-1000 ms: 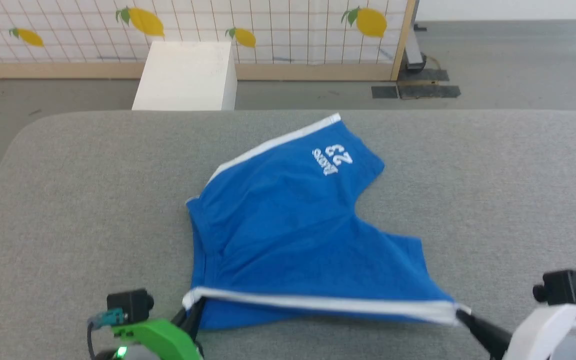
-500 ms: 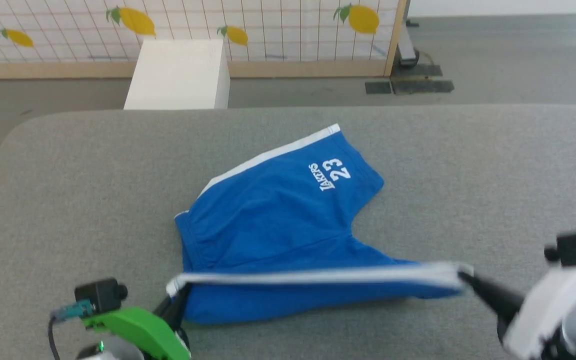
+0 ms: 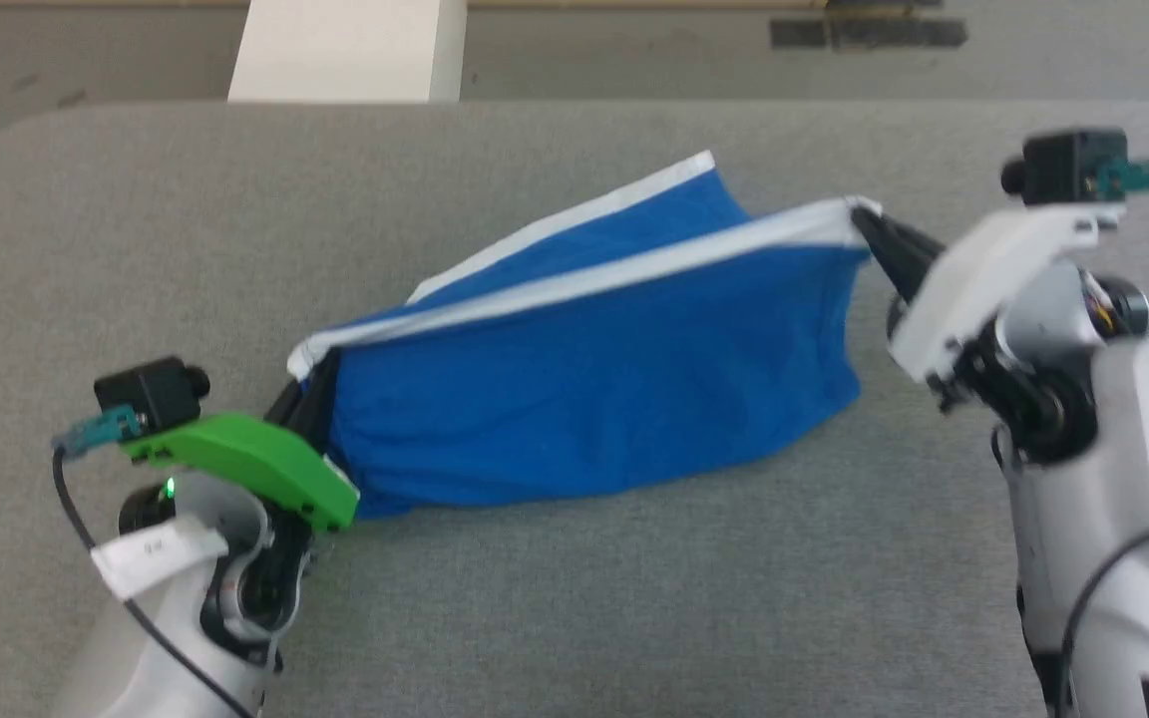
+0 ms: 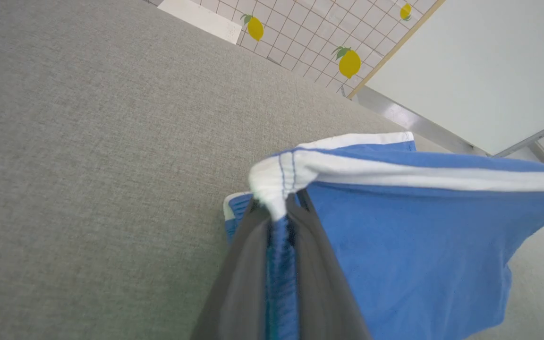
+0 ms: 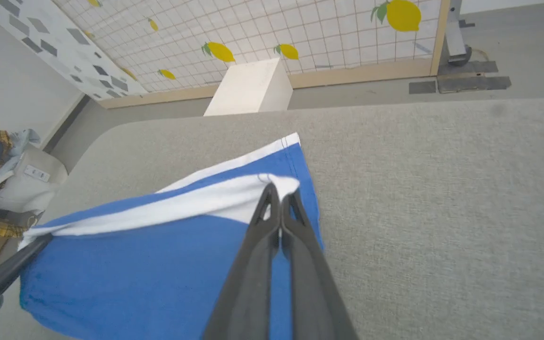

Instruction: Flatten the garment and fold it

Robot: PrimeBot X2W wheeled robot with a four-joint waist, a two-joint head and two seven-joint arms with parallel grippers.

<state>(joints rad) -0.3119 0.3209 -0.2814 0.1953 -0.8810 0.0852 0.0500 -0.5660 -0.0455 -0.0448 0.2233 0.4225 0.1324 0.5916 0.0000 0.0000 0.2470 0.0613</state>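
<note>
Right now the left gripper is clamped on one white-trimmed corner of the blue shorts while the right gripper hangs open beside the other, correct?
Not quite. The right gripper is not open: the right wrist view shows it shut on the white trim of the blue shorts. The left gripper is clamped on the other corner, as stated.

A grey fabric-covered worktop with rounded corners (image 3: 634, 598) spans the foreground; beyond its far edge a white rectangular box (image 3: 345, 50) stands on the smooth grey floor (image 3: 634, 60); behind it runs a white grid-lined panel printed with yellow lemons (image 5: 328, 33), framed in pale wood; dark flat mats (image 3: 869, 32) lie near its end
</note>
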